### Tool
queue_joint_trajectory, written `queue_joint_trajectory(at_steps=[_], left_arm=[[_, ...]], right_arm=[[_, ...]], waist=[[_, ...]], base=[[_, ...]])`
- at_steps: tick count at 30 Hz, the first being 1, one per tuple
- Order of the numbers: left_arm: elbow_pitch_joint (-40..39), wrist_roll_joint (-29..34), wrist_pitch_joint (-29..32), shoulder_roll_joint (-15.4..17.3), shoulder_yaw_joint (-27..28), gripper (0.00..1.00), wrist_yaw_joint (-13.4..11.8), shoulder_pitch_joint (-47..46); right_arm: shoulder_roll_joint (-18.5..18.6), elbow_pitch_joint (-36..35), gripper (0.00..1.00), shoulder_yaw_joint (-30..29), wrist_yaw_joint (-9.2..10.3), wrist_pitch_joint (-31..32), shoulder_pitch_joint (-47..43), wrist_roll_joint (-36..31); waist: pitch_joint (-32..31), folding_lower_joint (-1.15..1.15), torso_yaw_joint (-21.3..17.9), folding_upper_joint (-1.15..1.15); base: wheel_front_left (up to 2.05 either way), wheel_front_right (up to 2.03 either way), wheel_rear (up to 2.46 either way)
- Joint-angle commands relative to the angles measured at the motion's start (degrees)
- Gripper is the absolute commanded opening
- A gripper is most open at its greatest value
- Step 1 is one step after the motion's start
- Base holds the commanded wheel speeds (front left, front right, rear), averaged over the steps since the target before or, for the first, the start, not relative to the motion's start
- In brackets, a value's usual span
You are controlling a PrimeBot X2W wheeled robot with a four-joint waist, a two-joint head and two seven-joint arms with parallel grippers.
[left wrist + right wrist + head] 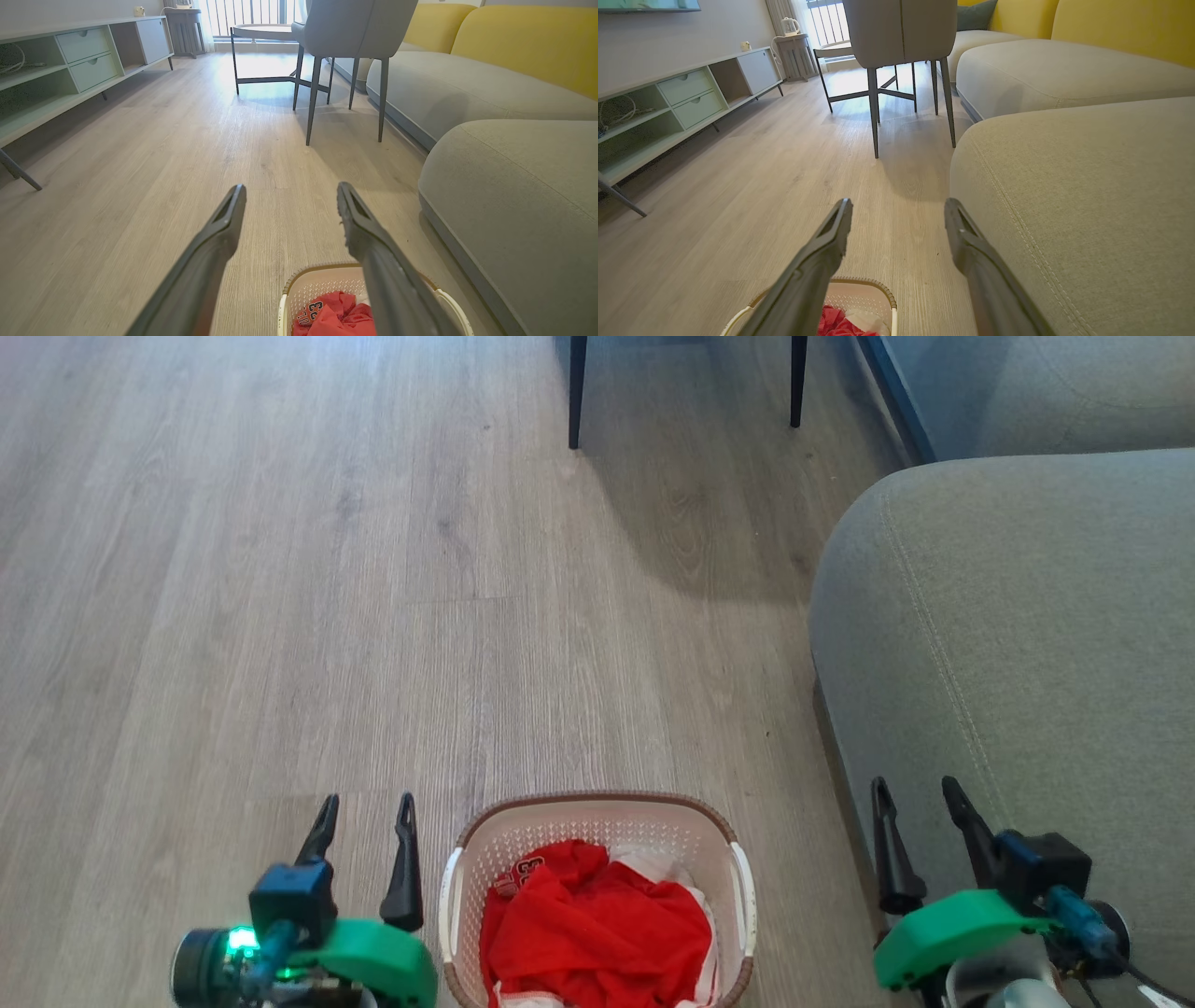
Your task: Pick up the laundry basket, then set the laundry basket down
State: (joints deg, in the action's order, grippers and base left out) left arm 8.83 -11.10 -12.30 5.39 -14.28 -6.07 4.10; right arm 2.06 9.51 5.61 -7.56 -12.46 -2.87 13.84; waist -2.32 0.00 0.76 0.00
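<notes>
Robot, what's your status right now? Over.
Left tool open, empty. Right tool open, empty. Laundry basket on floor between them, red clothing inside. Grey sofa close beside right tool.

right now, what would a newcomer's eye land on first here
The bright red clothing heaped in the laundry basket, low and centre in the head view, stands out first. Next, the grey sofa bulking along the right, and the left hand and right hand, both open, flanking the basket.
</notes>
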Motion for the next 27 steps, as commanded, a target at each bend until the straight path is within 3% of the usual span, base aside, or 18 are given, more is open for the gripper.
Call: queue_joint_trajectory(at_steps=[1,10,27], left_arm=[[-1.9,2.0,-1.2,0.7,1.4,1.00,-0.3,-1.2],[-0.9,7.1,-2.7,0.0,1.7,1.00,-0.2,-0.6],[0.4,7.5,-2.7,-1.1,3.3,1.00,1.2,-0.7]], right_arm=[[0.8,-2.3,1.00,1.5,0.07,-1.0,1.3,-2.0],[0.8,-2.8,1.00,2.3,0.08,-2.5,1.0,-8.0],[0.8,-2.6,1.00,1.8,0.08,-2.5,1.0,-8.0]], waist=[[0.0,0.00,0.0,0.00],[-0.1,0.00,0.1,0.00],[0.0,0.00,0.0,0.00]], base=[[0.00,0.00,0.00],[0.00,0.00,0.00],[0.00,0.00,0.00]])
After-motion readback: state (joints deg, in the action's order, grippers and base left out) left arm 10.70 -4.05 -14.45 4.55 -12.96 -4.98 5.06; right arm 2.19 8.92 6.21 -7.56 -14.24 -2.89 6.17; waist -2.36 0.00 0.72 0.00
